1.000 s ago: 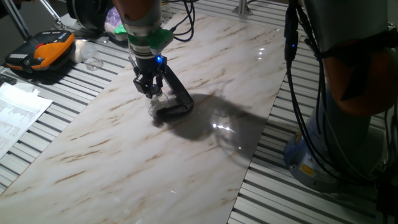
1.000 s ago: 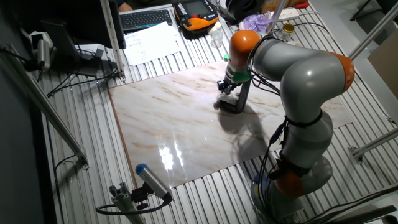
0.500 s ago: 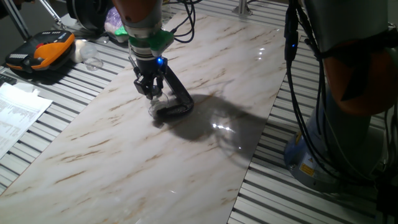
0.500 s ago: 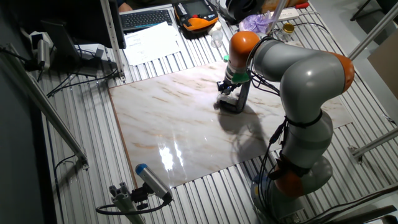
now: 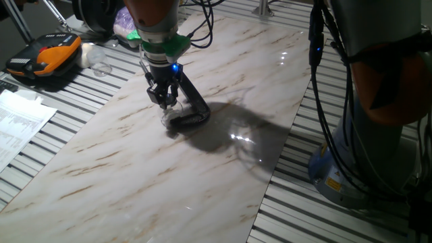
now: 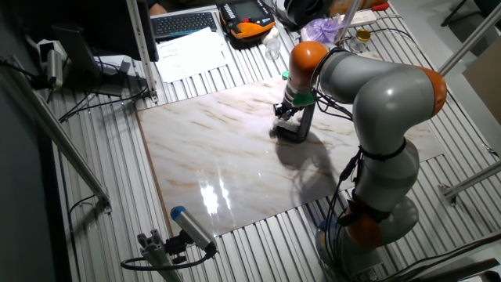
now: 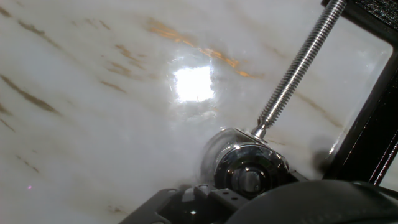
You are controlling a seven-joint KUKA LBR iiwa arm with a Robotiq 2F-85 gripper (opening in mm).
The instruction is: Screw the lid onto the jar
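The jar [image 5: 169, 119] is small clear glass, standing on the marble slab and held by a black C-clamp [image 5: 194, 106]. My gripper [image 5: 164, 102] points straight down right over the jar's mouth, fingers about half open. In the hand view the shiny silvery lid [image 7: 249, 172] sits just below the fingers, over the jar's glass rim [image 7: 210, 154]. The clamp's threaded screw [image 7: 295, 73] ends right beside the lid. The gripper looks shut on the lid. From the other fixed view the gripper [image 6: 284, 112] hides jar and lid.
The marble slab [image 5: 202, 169] lies on a slatted metal table. An orange and black case [image 5: 44, 55] and papers [image 5: 20, 121] are at the left. A small clear glass vessel [image 5: 100, 67] stands near the case. The clamp's black frame [image 7: 372, 127] rises close beside the fingers.
The hand has moved down slightly over the jar; its fingers keep the same gap. Jar and clamp stay in place.
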